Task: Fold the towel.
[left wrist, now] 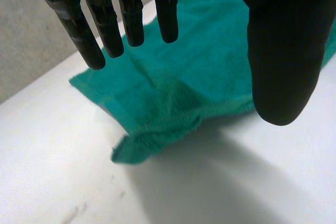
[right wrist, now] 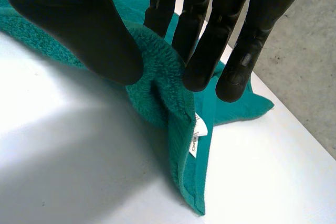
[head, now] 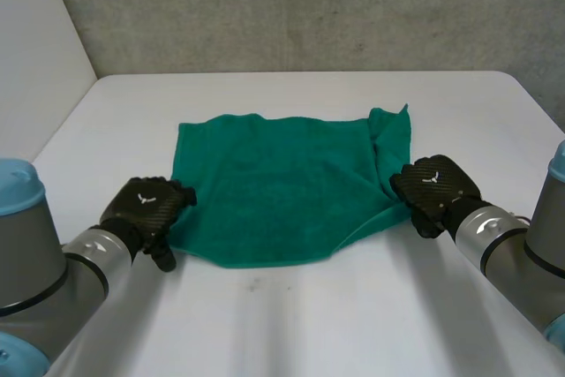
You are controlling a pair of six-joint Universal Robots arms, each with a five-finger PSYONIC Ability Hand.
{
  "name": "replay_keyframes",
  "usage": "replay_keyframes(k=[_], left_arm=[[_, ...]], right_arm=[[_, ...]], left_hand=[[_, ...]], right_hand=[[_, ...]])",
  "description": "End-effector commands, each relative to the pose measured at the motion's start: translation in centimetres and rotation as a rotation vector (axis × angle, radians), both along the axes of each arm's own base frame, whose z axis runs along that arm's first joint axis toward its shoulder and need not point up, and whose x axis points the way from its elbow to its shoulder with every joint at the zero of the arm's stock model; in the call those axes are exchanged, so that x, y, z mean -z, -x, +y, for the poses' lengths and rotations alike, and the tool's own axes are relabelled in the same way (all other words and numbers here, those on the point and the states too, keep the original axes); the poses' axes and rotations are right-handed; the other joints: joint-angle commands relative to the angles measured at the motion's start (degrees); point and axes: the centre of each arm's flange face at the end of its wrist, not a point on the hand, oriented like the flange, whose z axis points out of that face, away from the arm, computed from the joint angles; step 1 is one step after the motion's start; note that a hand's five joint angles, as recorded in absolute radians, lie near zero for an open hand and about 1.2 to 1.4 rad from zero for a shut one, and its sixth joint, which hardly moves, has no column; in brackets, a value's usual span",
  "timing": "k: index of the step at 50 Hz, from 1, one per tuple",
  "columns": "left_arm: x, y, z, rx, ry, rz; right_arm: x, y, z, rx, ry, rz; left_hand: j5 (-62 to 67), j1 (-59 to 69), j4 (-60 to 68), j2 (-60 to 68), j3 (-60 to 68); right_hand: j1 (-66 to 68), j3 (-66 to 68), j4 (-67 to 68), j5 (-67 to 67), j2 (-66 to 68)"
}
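The towel [head: 282, 184] lies mostly flat on the counter [head: 291, 324], no fold made yet; the right hand [head: 434, 185] pinches its right edge, while the left hand [head: 146, 207] hovers spread over its near-left corner.

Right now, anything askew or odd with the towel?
Yes. The towel is not flat: its right edge is bunched and flipped over where the right hand pinches it, white label showing. The corner by the open left hand is rumpled.
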Motion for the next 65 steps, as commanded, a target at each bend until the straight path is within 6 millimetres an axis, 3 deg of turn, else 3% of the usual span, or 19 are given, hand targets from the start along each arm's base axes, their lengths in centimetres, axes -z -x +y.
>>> replay_keyframes(k=[1, 6, 12, 14, 15, 16, 26, 28, 32, 34, 38, 44, 48, 58, 59, 65], left_arm=[[2.2, -0.6, -0.5, -0.076, -0.043, -0.053], [2.5, -1.0, -0.5, -0.114, -0.046, -0.072], [2.4, -0.9, -1.2, -0.120, 0.020, -0.048], [2.3, -1.0, -2.2, -0.135, 0.070, -0.022], [2.3, -1.0, -2.2, -0.135, 0.070, -0.022], [2.4, -1.0, -2.4, -0.135, 0.080, -0.018], [2.0, -0.7, -2.4, -0.120, 0.113, -0.014], [1.6, -0.7, -2.3, -0.119, 0.127, -0.011], [0.6, -1.0, -2.5, -0.133, 0.156, -0.002], [0.4, -1.2, -2.5, -0.139, 0.162, -0.001], [0.3, -1.4, -2.6, -0.147, 0.167, 0.000], [0.5, -1.8, -2.9, -0.158, 0.157, -0.002], [0.6, -1.8, -2.9, -0.159, 0.154, -0.006], [-1.1, -2.3, -3.6, -0.182, 0.204, 0.012], [-1.5, -2.3, -3.7, -0.182, 0.215, 0.017], [-2.1, -2.1, -3.7, -0.181, 0.234, 0.027]], right_arm=[[0.2, 0.2, -0.1, 0.009, -0.007, 0.002], [0.2, 0.4, -0.3, 0.015, -0.004, 0.003], [0.2, 0.4, -0.3, 0.017, -0.001, 0.005], [0.2, 0.4, -0.3, 0.019, -0.005, 0.005], [0.2, 0.4, -0.3, 0.019, -0.005, 0.005], [0.3, 0.3, -0.3, 0.017, -0.006, 0.006], [0.2, 0.4, 0.1, 0.022, -0.068, -0.006], [-0.1, 0.4, 0.2, 0.038, -0.126, -0.044], [-0.7, 0.6, -0.4, 0.070, -0.153, -0.091], [-1.5, 2.1, -2.1, 0.147, -0.170, -0.164], [-2.1, 3.8, -3.6, 0.164, -0.210, -0.235], [-2.3, 4.1, -3.8, 0.132, -0.241, -0.253], [-2.5, 5.4, -4.7, 0.151, -0.223, -0.220], [1.6, 6.6, -6.3, 0.165, -0.294, -0.131], [2.8, 6.5, -6.6, 0.177, -0.341, -0.156], [3.5, 6.4, -6.7, 0.216, -0.415, -0.254]], left_hand=[[2.16, 0.78, 1.90, 1.60, 1.46], [6.19, 4.81, 5.92, 5.62, 5.48], [25.34, 23.96, 25.08, 24.78, 24.64], [49.96, 48.58, 49.69, 49.39, 49.25], [50.10, 48.72, 49.84, 49.54, 49.40], [58.93, 57.55, 58.67, 58.37, 58.23], [59.33, 57.95, 59.07, 58.77, 58.63], [59.33, 57.95, 59.07, 58.77, 58.63], [59.33, 57.95, 59.07, 58.77, 58.63], [59.33, 57.95, 59.07, 58.77, 58.63], [59.33, 57.95, 59.07, 58.77, 58.63], [59.33, 57.95, 59.07, 58.77, 58.63], [59.33, 57.95, 59.07, 58.77, 58.63], [59.33, 57.95, 59.07, 58.77, 58.63], [59.33, 57.95, 59.07, 58.77, 58.63], [59.33, 57.95, 59.07, 58.77, 58.63]], right_hand=[[24.15, 12.18, 11.90, 13.18, 13.00], [24.15, 12.18, 11.90, 13.18, 13.00], [24.15, 12.18, 11.90, 13.18, 13.00], [24.15, 12.18, 11.90, 13.18, 13.00], [24.15, 12.18, 11.90, 13.18, 13.00], [24.15, 12.18, 11.90, 13.18, 13.00], [24.15, 12.18, 11.90, 13.18, 13.00], [-6.93, -18.90, -19.18, -17.90, -18.09], [-14.81, -26.78, -27.06, -25.78, -25.97], [-22.70, -34.66, -34.95, -33.67, -33.85], [-22.89, -34.85, -35.14, -33.86, -34.04], [-23.22, -35.19, -35.47, -34.20, -34.38], [-23.06, -35.02, -35.31, -34.03, -34.21], [-21.04, -33.00, -33.29, -32.01, -32.19], [-21.20, -33.17, -33.45, -32.18, -32.36], [-21.37, -33.34, -33.62, -32.34, -32.53]])
